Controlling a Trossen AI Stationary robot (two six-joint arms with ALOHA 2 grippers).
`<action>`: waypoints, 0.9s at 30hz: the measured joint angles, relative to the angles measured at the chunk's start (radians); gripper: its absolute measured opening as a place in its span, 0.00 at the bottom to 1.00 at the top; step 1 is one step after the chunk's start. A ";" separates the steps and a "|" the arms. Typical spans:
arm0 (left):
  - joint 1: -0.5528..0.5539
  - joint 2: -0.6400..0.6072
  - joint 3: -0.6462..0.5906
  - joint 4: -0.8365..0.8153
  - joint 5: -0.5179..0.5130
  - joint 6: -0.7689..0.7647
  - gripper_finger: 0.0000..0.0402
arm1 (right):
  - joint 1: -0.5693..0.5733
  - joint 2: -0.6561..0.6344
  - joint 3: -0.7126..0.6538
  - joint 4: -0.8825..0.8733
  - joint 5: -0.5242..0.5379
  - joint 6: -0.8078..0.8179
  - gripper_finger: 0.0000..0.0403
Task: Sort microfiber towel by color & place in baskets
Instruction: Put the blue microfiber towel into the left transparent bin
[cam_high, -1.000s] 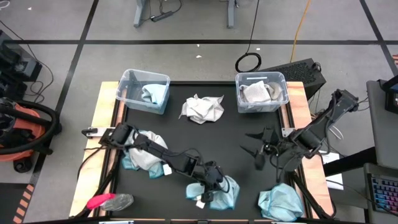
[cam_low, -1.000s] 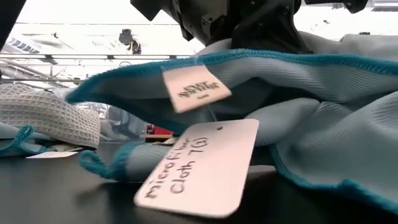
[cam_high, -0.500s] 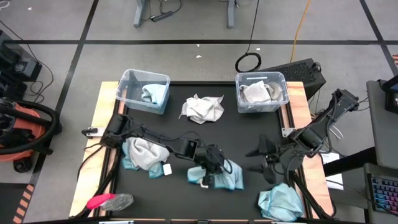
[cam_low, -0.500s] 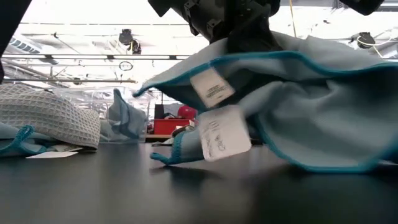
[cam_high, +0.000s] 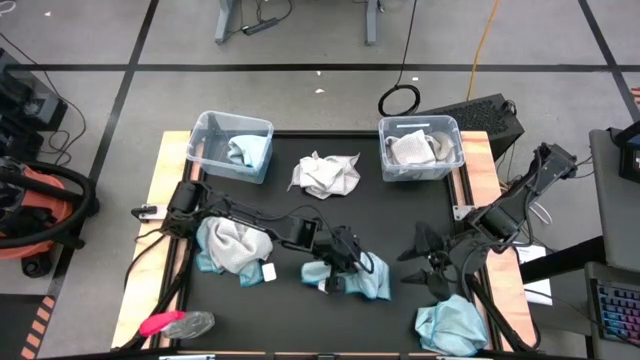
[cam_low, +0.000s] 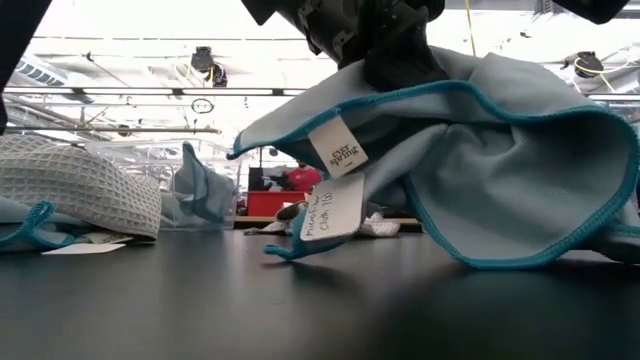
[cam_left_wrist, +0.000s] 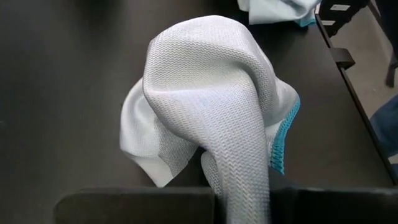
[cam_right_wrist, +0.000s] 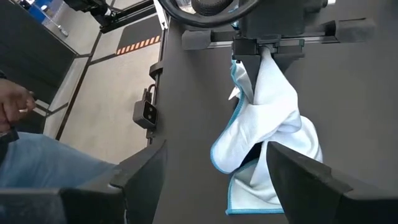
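Showing two clear baskets (cam_high: 231, 144) (cam_high: 420, 147) and six towels. Left gripper (cam_high: 338, 262) pinching a light teal towel (cam_high: 362, 281), drooping crumpled near table middle; right gripper (cam_high: 420, 260) spreading wide, holding nothing.

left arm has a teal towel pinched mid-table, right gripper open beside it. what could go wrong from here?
1. The left gripper is shut on one bunched fold of the teal towel, and most of the cloth hangs above the table; it may slip out.
2. The card tag dangles low and could snag.
3. The open right gripper sits close beside the towel; the arms may clash.
4. The left basket, already holding teal, is far off.
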 joint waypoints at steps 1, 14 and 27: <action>0.002 0.000 0.000 0.000 0.000 -0.001 0.02 | 0.000 0.000 0.000 0.000 0.000 0.000 0.66; -0.045 -0.038 0.000 -0.057 0.072 -0.017 0.02 | 0.000 0.000 0.000 -0.002 0.000 0.000 0.66; -0.053 -0.037 0.001 -0.035 0.117 -0.101 0.02 | 0.000 0.000 -0.001 0.000 0.000 0.000 0.66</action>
